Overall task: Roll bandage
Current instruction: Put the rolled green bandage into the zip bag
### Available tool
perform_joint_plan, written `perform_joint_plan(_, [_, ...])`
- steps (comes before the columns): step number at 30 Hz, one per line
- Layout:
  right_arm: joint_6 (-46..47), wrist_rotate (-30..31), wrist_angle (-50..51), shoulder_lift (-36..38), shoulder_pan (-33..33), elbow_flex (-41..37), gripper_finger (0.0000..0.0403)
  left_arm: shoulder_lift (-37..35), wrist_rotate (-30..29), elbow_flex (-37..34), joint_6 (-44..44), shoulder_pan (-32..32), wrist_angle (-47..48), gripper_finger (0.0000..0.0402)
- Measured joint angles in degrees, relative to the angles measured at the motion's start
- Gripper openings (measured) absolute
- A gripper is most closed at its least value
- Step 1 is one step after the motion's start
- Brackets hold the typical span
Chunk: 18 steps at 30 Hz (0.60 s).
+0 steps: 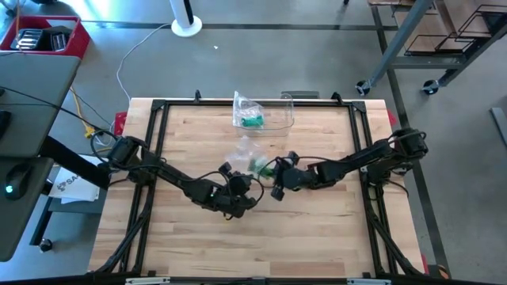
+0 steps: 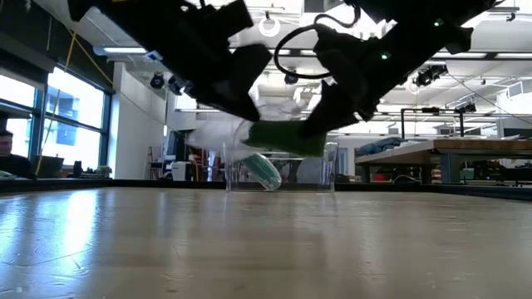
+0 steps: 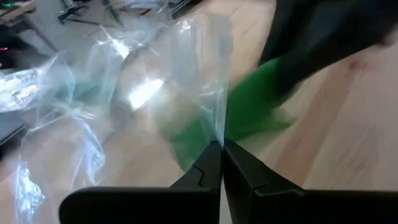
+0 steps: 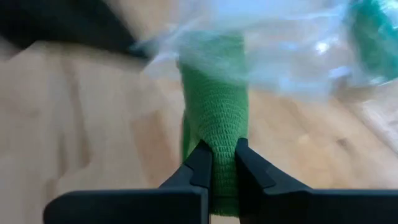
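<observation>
Both grippers grip: left gripper (image 3: 221,163) pinches the bag (image 3: 155,81), right gripper (image 4: 222,163) clamps the bandage (image 4: 216,106). Pull them apart steadily, keeping the bag taut.

Robotics lab or workshop, open-plan. A butcher-block counter (image 1: 317,229) framed in black metal rails is seen on a polished concrete floor (image 1: 317,55). Beyond the left claw (image 1: 238,203), a red bin (image 1: 47,39) of parts and a white stand base (image 1: 187,28) with trailing cable are noted. Past the right claw (image 1: 279,184), a wheeled metal rack (image 1: 444,39) stands. Large windows (image 2: 50,124), exposed ceiling lights and workbenches (image 2: 449,154) are seen behind.
</observation>
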<state>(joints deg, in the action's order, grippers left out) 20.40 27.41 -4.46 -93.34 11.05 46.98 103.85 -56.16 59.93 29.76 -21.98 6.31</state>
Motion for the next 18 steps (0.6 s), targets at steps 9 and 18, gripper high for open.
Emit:
perform_joint_plan(9, [-0.6, 2.7, -0.8, 0.1, 0.3, 0.2, 0.0021, -0.8, -0.4, 0.8, 0.0, 0.6, 2.1, 0.0])
perform_joint_plan(18, [-5.4, 0.9, -12.4, 0.0, 0.8, 0.2, 0.0021, -0.8, 0.1, 0.8, -4.3, 0.6, -5.4, 0.0])
